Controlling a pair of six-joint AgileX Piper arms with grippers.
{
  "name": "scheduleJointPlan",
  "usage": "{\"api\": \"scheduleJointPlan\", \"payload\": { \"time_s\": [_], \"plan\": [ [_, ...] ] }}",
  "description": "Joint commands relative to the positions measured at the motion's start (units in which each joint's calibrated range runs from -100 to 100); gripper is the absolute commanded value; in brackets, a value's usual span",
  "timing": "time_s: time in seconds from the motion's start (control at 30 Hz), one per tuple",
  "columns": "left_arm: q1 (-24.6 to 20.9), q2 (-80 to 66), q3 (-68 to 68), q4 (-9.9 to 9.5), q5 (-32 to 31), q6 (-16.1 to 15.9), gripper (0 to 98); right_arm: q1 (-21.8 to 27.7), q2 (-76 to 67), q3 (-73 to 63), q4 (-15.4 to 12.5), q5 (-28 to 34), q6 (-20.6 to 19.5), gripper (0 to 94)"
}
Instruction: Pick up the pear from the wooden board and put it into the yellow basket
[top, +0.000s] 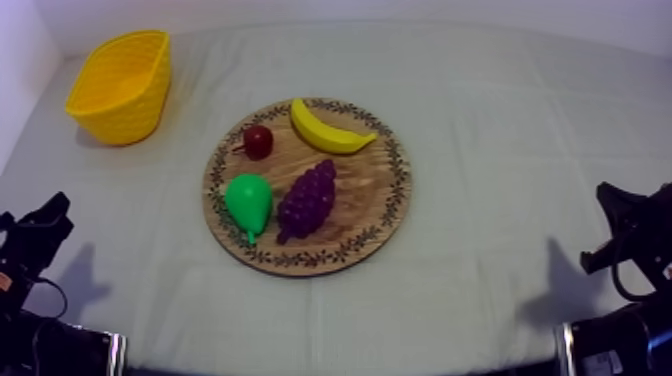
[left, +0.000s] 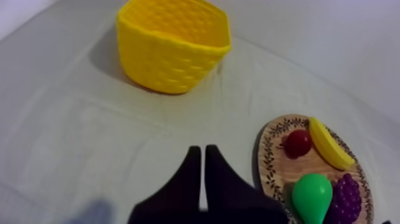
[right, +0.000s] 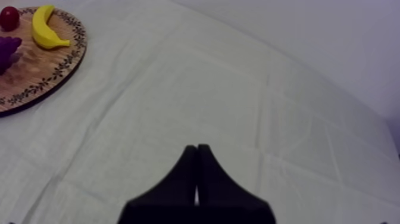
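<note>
pear (top: 248, 203) on wooden board (top: 365, 190), yellow basket (top: 125, 120) well apart

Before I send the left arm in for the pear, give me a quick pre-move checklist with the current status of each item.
1. The pear lies on the wooden board with nothing on top of it: ok.
2. Room beside the pear for a finger: the grapes lie close at its side, touching or not: cannot tell.
3. The yellow basket stands upright, mouth up: ok.
4. The cloth between board and basket is bare: ok.
5. The left gripper ready to grasp: fingers shut together, need opening first: not ok.
6. The right gripper out of the way, shut, over bare cloth away from the board: ok.
</note>
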Motion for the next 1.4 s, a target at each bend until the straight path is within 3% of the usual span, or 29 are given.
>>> {"api": "scheduleJointPlan", "payload": {
  "time_s": [0.0,0.2,0.5,0.97,1.37],
  "plan": [
    [0.65,2.89,-0.96,0.38,-0.02,-0.20,0.0,0.02,-0.03,-0.02,0.01,0.02,-0.01,0.2],
    [2.80,12.16,-8.50,2.53,1.33,-2.41,0.0,0.02,-0.03,-0.02,0.01,0.02,-0.01,0.2],
    [5.89,25.92,-27.27,5.82,12.68,-5.51,0.0,0.02,-0.03,-0.02,0.01,0.02,-0.01,0.2],
    [9.03,47.08,-57.55,8.29,39.07,-3.80,0.0,0.02,-0.03,-0.02,0.01,0.02,-0.01,0.2],
    [13.92,62.10,-73.36,8.49,52.16,0.13,0.0,0.02,-0.03,-0.02,0.01,0.02,-0.01,0.2]
  ]
}}
